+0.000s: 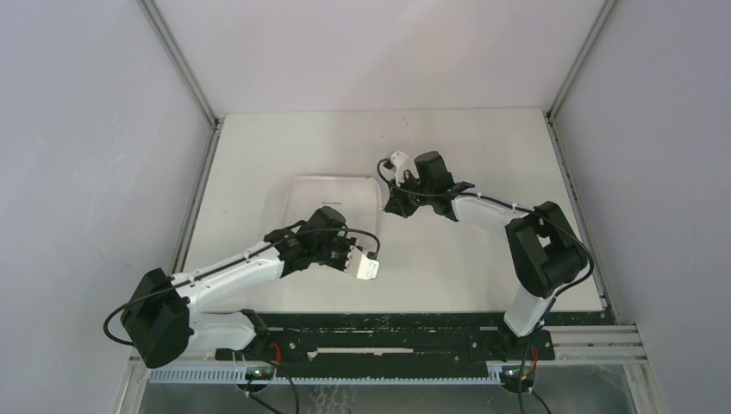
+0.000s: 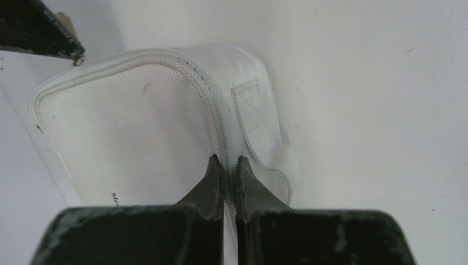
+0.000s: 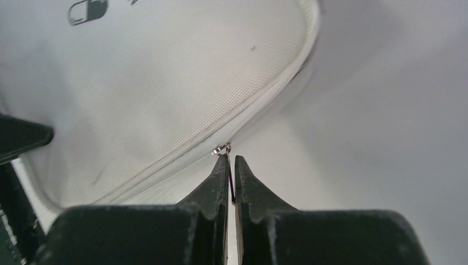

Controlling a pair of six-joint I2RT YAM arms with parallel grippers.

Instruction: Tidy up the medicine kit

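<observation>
The medicine kit [image 1: 334,194] is a white soft zip case lying flat mid-table with its lid down and a small dark pill logo [image 3: 87,11] on top. My left gripper [image 1: 326,228] reaches over its near side. In the left wrist view the left gripper [image 2: 227,160] is shut on the raised seam of the kit [image 2: 132,121], beside a white side strap [image 2: 254,116]. My right gripper [image 1: 390,207] is at the kit's right edge. In the right wrist view the right gripper [image 3: 230,159] is shut on the dark zipper pull just below the metal slider [image 3: 222,148].
The white table [image 1: 483,155] is walled by grey panels on the left, back and right. A black rail [image 1: 388,332] runs along the near edge by the arm bases. The left arm's white wrist camera [image 1: 369,266] hangs just off the kit's near right corner.
</observation>
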